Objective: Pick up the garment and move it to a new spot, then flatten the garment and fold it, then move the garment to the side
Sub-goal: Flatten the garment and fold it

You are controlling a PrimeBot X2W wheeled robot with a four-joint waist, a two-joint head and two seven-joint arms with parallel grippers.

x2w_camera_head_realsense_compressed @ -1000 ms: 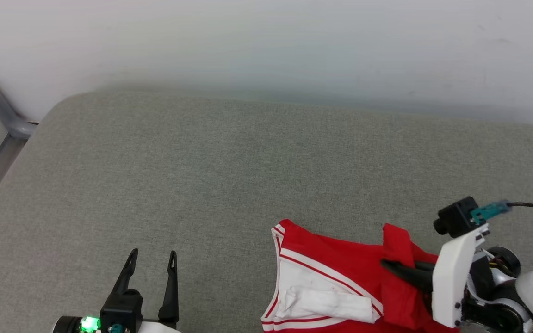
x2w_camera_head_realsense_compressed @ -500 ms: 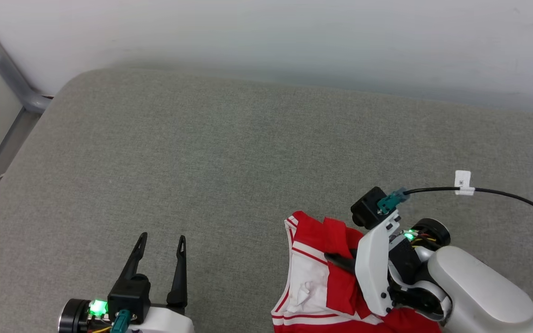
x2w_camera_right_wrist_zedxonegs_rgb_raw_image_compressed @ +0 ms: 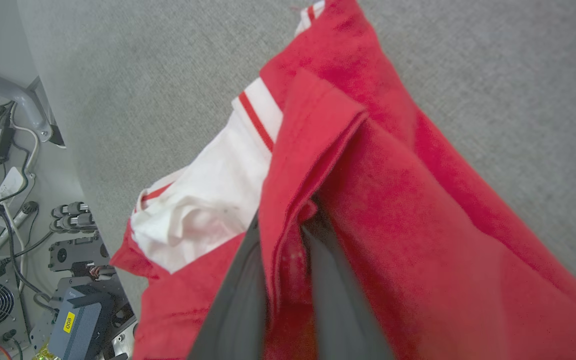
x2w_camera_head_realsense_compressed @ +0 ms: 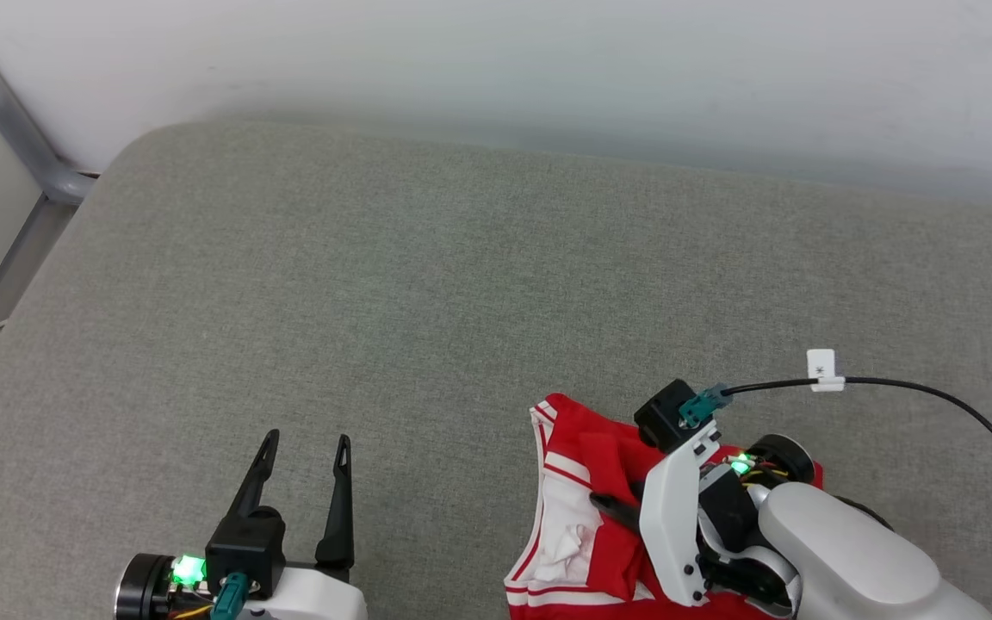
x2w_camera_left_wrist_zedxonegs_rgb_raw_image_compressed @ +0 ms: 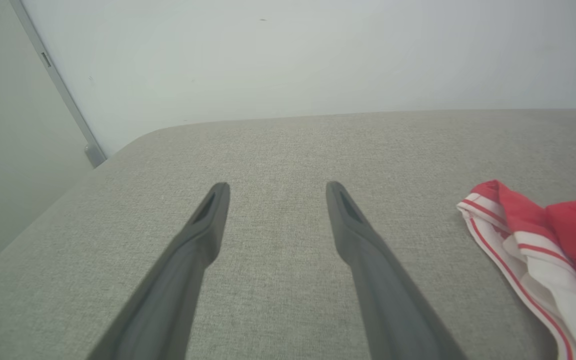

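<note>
Down at the near edge of the grey padded surface (x2w_camera_head_realsense_compressed: pixel 461 301), the right gripper (x2w_camera_right_wrist_zedxonegs_rgb_raw_image_compressed: pixel 288 216) has its jaws clamped on a fold of red cloth of the garment (x2w_camera_head_realsense_compressed: pixel 578 443). The garment lies bunched on the robot's right side, its white sleeve and striped trim turned toward the middle. Leftward, well apart from it, the left gripper (x2w_camera_head_realsense_compressed: pixel 305 441) holds its jaws spread wide above the surface. Beyond stands a pale wall (x2w_camera_head_realsense_compressed: pixel 496 69).

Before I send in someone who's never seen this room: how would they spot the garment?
On the grey cushion against the white wall, look at the near edge by the right gripper. The garment is the crumpled cloth, bright red with white panels and striped trim against plain grey.
</note>
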